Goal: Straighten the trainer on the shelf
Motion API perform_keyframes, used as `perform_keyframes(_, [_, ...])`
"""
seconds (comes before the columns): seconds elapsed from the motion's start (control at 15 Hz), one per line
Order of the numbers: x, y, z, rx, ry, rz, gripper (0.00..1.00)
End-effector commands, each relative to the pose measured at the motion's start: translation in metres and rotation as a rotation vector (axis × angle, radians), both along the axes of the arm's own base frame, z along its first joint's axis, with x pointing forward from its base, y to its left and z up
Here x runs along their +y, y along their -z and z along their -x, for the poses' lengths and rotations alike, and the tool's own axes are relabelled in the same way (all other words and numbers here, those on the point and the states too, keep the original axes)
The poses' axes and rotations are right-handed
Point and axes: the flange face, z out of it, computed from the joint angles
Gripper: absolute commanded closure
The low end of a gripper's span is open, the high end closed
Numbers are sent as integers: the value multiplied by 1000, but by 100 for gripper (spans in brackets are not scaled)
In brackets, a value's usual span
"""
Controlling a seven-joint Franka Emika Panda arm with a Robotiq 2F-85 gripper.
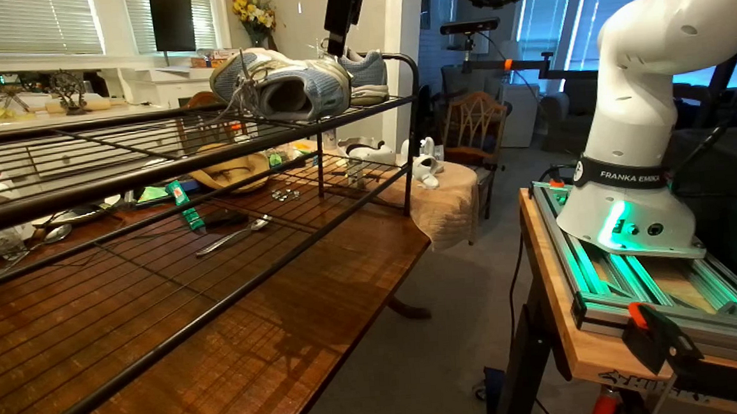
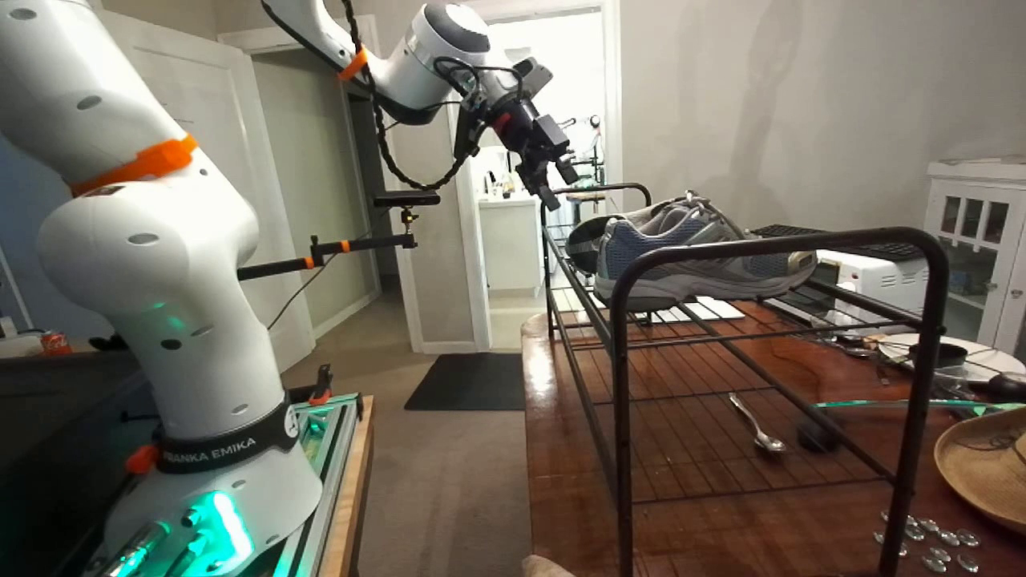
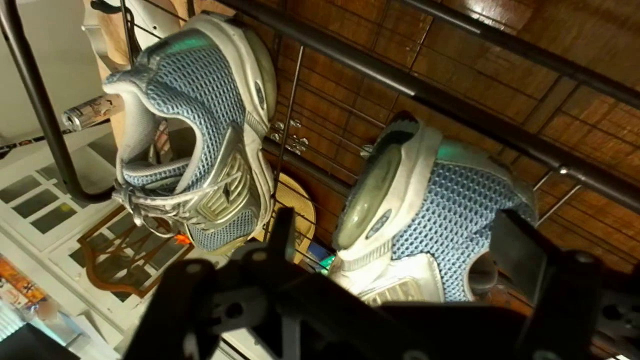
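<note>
Two grey-silver trainers with bluish mesh lie on the top tier of the dark wire shelf (image 1: 149,175). One trainer (image 1: 329,84) rests on its side, its opening facing outward; in the wrist view (image 3: 450,210) its sole faces the other shoe. The other trainer (image 2: 705,268) stands upright beside it and also shows in the wrist view (image 3: 200,110). In an exterior view the upright shoe partly hides the tipped one (image 2: 589,240). My gripper (image 2: 558,186) is open and empty, above the shelf's robot-side edge, apart from the shoes. In the wrist view its fingers (image 3: 402,242) frame the tipped trainer.
The shelf stands on a glossy brown wooden table (image 1: 322,286). Under and behind it are a spoon (image 2: 755,425), a straw hat (image 2: 986,461), glass beads (image 2: 930,533) and a green packet (image 1: 184,205). The shelf's tubular end frame (image 2: 621,417) rises above the top tier.
</note>
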Motion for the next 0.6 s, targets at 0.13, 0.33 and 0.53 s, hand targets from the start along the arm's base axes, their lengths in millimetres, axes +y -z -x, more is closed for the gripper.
perform_keyframes(0.13, [1,19,-15,-44,103,-53,0])
perform_keyframes(0.33, [-2,14,-8,-20,83,-40,0])
perform_keyframes(0.53, [-4,15,-10,-54,105,-32,0])
